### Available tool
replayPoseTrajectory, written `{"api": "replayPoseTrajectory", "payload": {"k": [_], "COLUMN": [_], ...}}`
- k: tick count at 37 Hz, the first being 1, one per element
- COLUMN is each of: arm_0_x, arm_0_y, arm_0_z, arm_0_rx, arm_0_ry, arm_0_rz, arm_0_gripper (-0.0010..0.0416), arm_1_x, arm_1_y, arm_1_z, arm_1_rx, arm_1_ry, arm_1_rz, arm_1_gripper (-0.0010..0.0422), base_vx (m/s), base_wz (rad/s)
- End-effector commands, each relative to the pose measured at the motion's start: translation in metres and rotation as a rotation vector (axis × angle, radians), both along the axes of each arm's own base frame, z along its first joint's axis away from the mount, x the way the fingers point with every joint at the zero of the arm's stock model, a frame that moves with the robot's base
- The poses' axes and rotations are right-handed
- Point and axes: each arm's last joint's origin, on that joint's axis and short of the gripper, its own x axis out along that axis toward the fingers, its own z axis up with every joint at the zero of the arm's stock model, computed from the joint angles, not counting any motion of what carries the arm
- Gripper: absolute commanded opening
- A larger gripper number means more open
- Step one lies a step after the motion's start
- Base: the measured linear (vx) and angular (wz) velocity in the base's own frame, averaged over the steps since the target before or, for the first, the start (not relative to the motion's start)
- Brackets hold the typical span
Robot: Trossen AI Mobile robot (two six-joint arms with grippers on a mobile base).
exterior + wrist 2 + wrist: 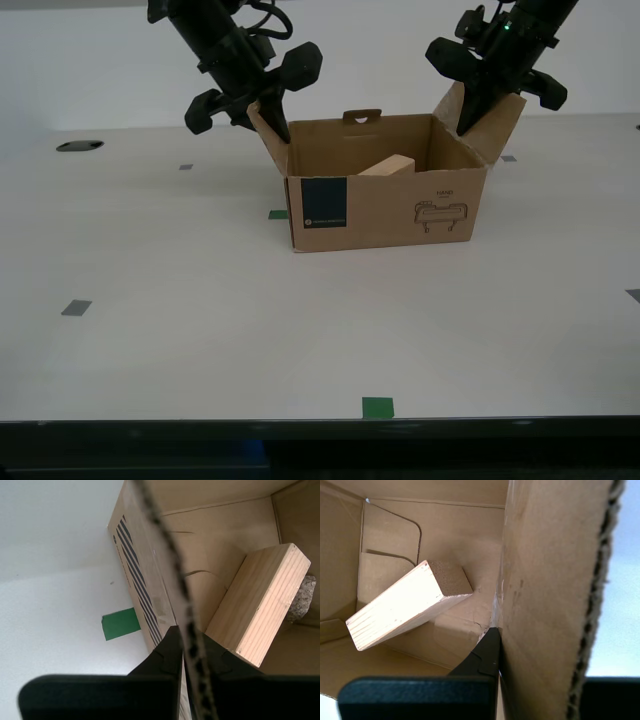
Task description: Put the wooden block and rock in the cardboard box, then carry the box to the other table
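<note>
A brown box (385, 205) sits on a white worktop (200, 330) marked with grey and green tape squares. Inside it the block (388, 166) leans tilted, one end propped on the rock (302, 599), which only our second wrist view shows. Our second end effector (183, 647) is clenched on the side flap (270, 125) at the exterior view's left, near a green tape mark (120, 623). Our first end effector (496, 645) is clenched on the opposite flap (495, 118), at the exterior view's right. Loading looks finished, so we judge the carry is the step in hand. To do it well, we should raise both arms together and level, keep the flaps taut without tearing them, and move slowly so the load does not slide.
</note>
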Motion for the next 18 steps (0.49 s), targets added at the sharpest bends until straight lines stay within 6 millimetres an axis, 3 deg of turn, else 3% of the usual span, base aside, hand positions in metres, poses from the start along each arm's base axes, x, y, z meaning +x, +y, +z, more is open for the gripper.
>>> {"api": "replayPoseTrajectory", "payload": {"k": [1, 18], "arm_0_x": [0.0, -0.007], "arm_0_y": [0.0, -0.001], "arm_0_z": [-0.001, 0.016], "arm_0_rx": [-0.01, -0.009], "arm_0_ry": [0.001, -0.006], "arm_0_rz": [0.0, 0.001], "arm_0_gripper": [0.0002, -0.0001], "arm_1_x": [0.0, -0.006], "arm_1_y": [0.001, 0.003], "arm_1_z": [-0.002, 0.023], "arm_1_rx": [0.026, 0.0], "arm_1_ry": [-0.002, -0.034], "arm_1_rz": [0.011, 0.018], "arm_1_gripper": [-0.0002, -0.0001], "base_vx": [0.0, 0.0], "base_wz": [0.0, 0.0]}}
